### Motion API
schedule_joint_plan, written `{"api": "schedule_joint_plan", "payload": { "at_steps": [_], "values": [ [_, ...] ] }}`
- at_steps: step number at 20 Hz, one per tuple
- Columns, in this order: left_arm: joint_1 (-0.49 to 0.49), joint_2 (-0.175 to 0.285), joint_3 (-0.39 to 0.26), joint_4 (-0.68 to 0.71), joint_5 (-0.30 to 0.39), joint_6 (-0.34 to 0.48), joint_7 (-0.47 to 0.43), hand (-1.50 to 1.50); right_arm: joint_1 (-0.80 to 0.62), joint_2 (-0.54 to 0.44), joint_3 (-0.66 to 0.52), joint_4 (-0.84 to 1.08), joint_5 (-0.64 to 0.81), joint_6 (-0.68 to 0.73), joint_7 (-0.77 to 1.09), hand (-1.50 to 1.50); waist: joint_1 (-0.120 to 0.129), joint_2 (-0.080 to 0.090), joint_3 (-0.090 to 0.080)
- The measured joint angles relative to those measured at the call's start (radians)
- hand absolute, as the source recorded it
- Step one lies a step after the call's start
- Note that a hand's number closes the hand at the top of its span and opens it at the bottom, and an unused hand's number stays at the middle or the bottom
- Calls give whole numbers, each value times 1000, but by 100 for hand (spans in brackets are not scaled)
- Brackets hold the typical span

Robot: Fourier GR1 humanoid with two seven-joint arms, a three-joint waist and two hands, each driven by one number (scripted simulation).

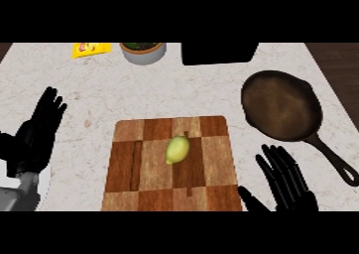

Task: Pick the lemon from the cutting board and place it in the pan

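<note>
White marble-look counter (pixel 139 94), faint grey veining, dark wood floor showing past the top corners.

Right hand (pixel 285 183): fingers straight and spread, thumb out toward the board, holding nothing. Sits at lower right, between the cutting board's right edge and the pan's handle (pixel 334 161). Thumb tip is just beside the board's lower right corner; can't tell if it touches.

Left hand (pixel 39 134): flat, fingers straight and pointing up the view, empty. It is over bare counter at the left edge, well apart from the board.

Lemon (pixel 177 149): yellow-green, oval, lying lengthwise near the middle of the cutting board (pixel 139 168), free of both hands. Board is a rectangle of light and dark wood blocks with rounded corners.

Pan (pixel 281 106): dark, round, matte brown inside, nothing in it. It is right of the board and apart from it. The long handle runs down-right and ends in a loop.

Back edge: yellow packet (pixel 90 48), grey pot with a green plant (pixel 143 52), black boxy object (pixel 219 53).
</note>
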Motion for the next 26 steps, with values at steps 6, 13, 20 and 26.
{"api": "schedule_joint_plan", "payload": {
  "at_steps": [6, 13, 20, 26],
  "values": [
    [-10, 7, 0, -18, 3, -6, 20, 0, 66, 117, -10, -51, 356, 192, 199, -150, 24, 8, -2],
    [-23, -1, -14, -35, 2, -19, 32, 0, 69, 241, 72, -74, 678, 568, 474, -150, 59, 17, 0],
    [-58, -15, -26, -35, -7, -17, 62, 0, -50, 267, 309, -65, 772, 971, 846, -150, 83, 21, 5],
    [-70, -31, -30, -27, -19, -27, 64, 0, -231, 249, 457, 17, 726, 1176, 1101, -150, 94, 22, 8]
  ]
}}
